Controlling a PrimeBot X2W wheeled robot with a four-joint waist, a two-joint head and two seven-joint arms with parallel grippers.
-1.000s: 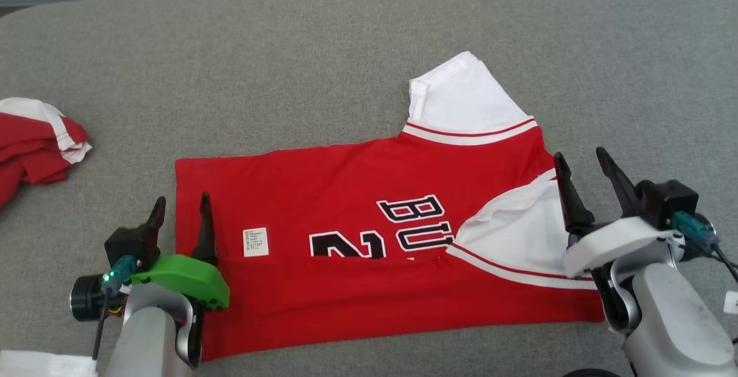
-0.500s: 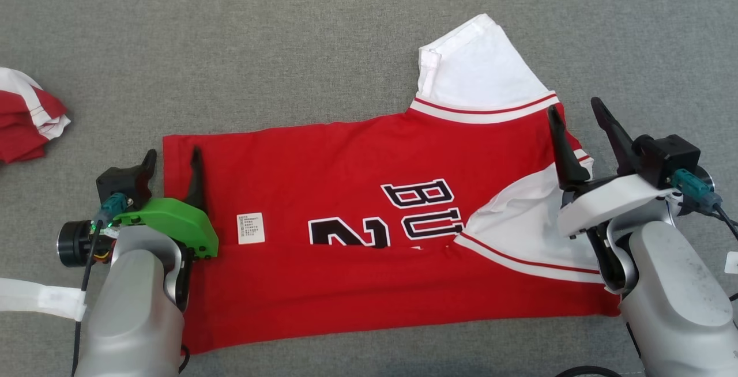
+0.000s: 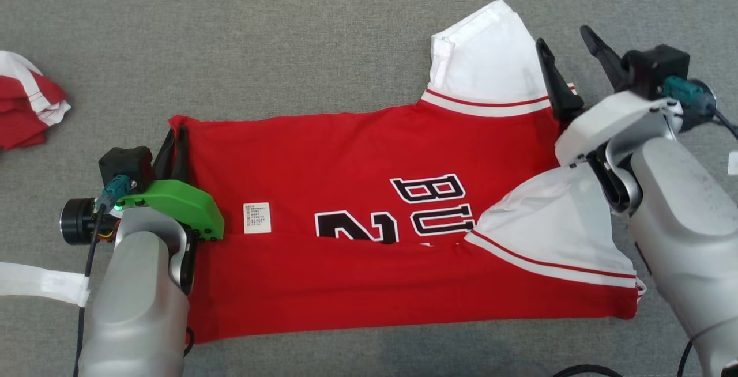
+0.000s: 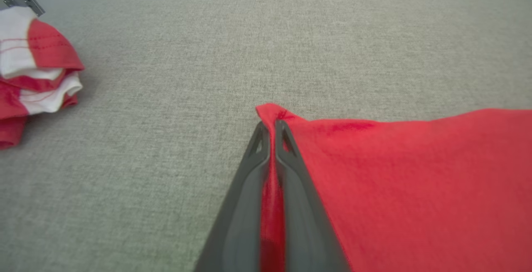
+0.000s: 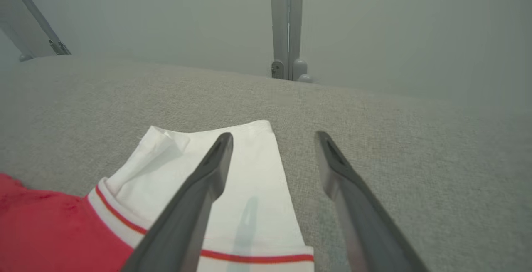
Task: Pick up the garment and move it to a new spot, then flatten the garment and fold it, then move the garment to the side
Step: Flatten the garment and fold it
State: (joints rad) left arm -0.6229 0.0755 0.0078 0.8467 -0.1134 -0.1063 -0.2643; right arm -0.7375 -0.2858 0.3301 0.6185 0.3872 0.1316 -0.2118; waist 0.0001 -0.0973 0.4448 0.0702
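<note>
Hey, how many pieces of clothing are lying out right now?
2. A red jersey lies spread in the middle; a crumpled red-and-white garment sits at the left edge, partly cut off. More could lie out of frame.

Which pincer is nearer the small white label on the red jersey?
Left. The left pincer grips the red jersey corner beside the white label; the right pincer is far across, at a white sleeve.

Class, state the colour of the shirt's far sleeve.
The sleeve is white, with a thin red stripe; best in the right wrist view.
</note>
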